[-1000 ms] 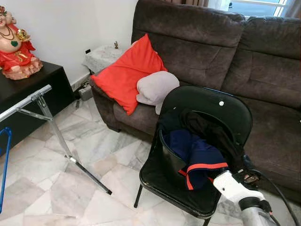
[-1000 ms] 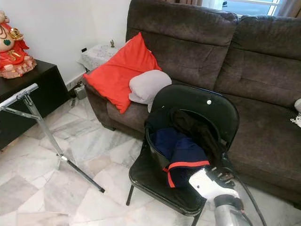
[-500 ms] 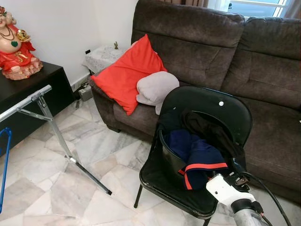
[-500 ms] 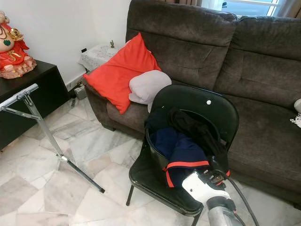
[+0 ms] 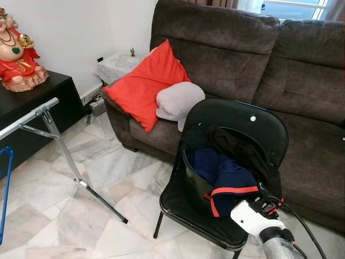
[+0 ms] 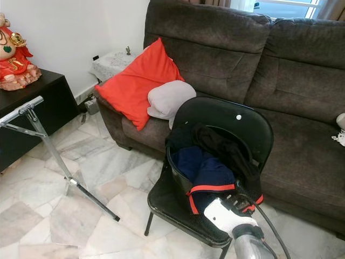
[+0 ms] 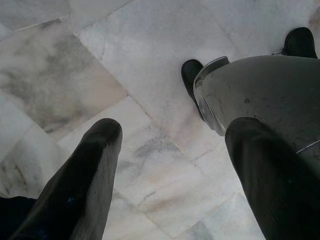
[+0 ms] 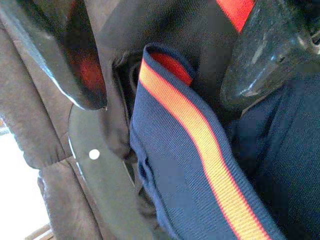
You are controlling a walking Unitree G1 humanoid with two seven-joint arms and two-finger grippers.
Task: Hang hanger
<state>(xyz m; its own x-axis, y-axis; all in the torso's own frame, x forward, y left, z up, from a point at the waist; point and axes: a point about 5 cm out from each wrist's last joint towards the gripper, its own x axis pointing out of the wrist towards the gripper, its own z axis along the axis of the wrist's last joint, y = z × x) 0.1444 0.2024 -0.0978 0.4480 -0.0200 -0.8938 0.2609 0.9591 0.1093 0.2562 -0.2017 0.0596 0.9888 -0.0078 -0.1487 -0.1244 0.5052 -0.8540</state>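
Nearest the camera, the right gripper (image 8: pixel 165 85) was down at the front edge of the black chair (image 5: pixel 237 116), fingers spread wide with nothing between them, right over a navy garment (image 8: pixel 200 165) with an orange stripe. From the head views those fingers showed past the white wrist. The left gripper (image 7: pixel 170 165) hung apart too, empty, over the marble floor (image 7: pixel 150 60).

The blue hanger (image 5: pixel 5 189) was well left of the chair, past the metal rack (image 5: pixel 59 145), mostly cut off by the frame edge. The bit I could see ran roughly up and down; couldn't tell where the hook pointed.

Behind the chair sat the brown sofa (image 5: pixel 226 48) with a red cushion (image 5: pixel 143 81) and a grey cushion (image 5: pixel 180 100).
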